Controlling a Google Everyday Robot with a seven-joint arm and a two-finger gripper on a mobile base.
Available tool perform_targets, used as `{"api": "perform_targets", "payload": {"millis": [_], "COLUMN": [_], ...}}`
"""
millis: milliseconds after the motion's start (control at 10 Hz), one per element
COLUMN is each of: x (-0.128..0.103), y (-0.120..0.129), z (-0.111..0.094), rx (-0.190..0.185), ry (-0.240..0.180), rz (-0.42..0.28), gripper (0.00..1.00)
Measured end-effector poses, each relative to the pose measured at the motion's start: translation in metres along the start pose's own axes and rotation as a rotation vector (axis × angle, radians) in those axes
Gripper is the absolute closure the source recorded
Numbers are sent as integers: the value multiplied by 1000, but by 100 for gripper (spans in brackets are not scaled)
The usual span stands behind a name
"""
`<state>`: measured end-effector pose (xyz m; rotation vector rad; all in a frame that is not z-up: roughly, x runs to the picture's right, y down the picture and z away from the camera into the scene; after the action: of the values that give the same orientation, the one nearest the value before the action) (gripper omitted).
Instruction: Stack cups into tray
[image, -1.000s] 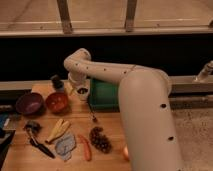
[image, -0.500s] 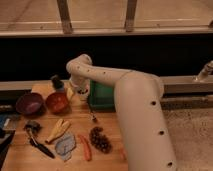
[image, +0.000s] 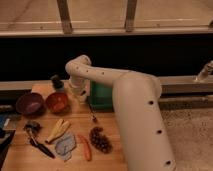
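The green tray (image: 103, 96) stands at the middle of the wooden table, mostly hidden behind my white arm. My gripper (image: 80, 94) hangs down from the bent wrist, just left of the tray's left end and low over the table. A pale shape at its tip may be the cream-white cup, but I cannot separate it from the gripper. The small dark cup (image: 56, 82) stands upright at the table's back edge, left of the gripper and apart from it.
A purple bowl (image: 30, 103) and an orange-red bowl (image: 57, 101) sit left of the gripper. Nearer the front lie a banana (image: 58, 129), grapes (image: 100, 139), a carrot (image: 85, 147), a blue cloth (image: 65, 144), a black tool (image: 37, 141) and a thin utensil (image: 92, 113).
The arm's elbow has dropped slightly. The gripper has stayed by the tray's left end. The dark cup and the bowls have not moved.
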<state>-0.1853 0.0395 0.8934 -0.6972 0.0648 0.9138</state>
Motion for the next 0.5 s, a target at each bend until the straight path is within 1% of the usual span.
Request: {"api": "perform_targets", "payload": {"millis": [100, 200, 300, 400, 500], "x": [0, 0, -1, -1, -2], "y": [0, -1, -2, -5, -11], "z": [0, -2, -5, -9, -18], "rx": [2, 5, 1, -5, -6], "ry": [2, 1, -7, -23, -46], "rz": [-1, -3, -2, 0, 4], "gripper": [98, 100, 100, 100, 100]}}
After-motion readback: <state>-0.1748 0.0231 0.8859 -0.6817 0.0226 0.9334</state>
